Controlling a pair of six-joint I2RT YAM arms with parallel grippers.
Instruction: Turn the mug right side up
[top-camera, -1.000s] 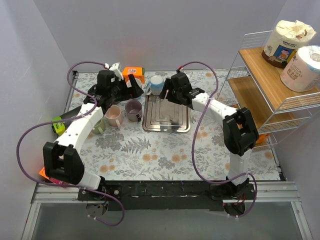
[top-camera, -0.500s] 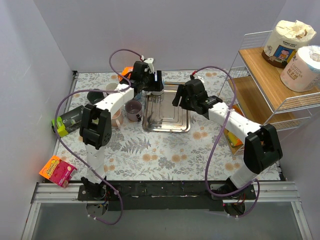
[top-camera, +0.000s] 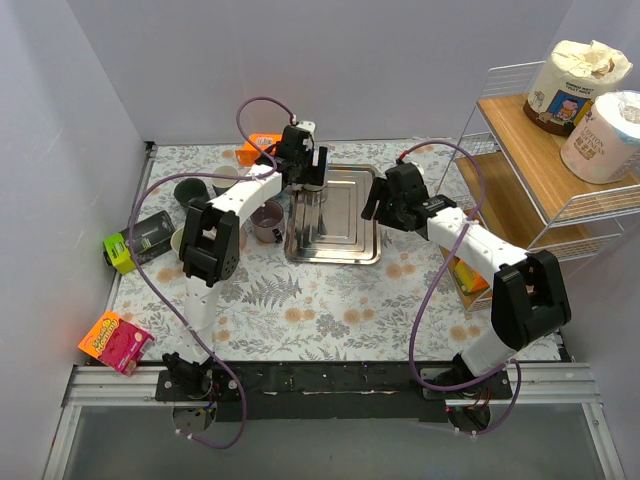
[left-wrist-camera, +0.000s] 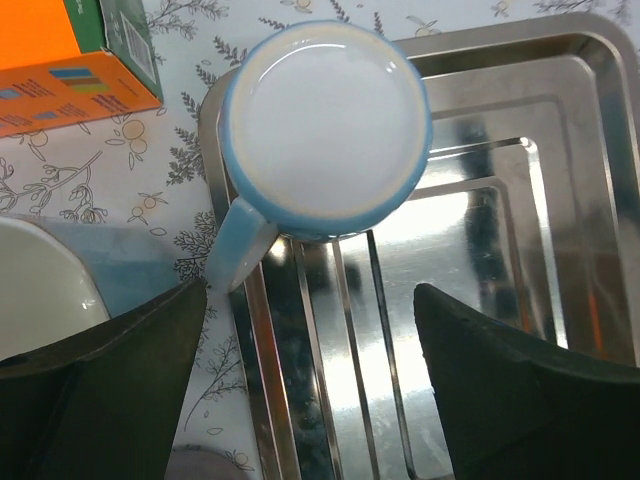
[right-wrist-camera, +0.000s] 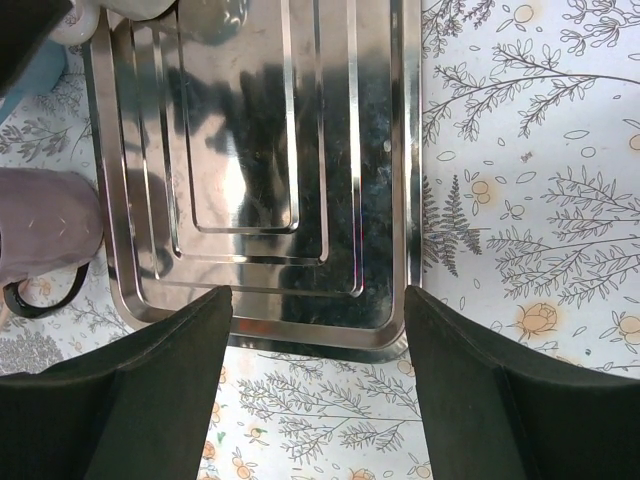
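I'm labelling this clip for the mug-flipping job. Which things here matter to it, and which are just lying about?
For the job: blue mug; left tool, open.
Lying about: metal tray; orange box; purple mug; paper rolls.

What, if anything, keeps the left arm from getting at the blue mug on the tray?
Nothing visible, so likely yes: the left gripper hangs open over the blue mug at the metal tray's corner, with no object between them. The orange box sits nearby but apart.
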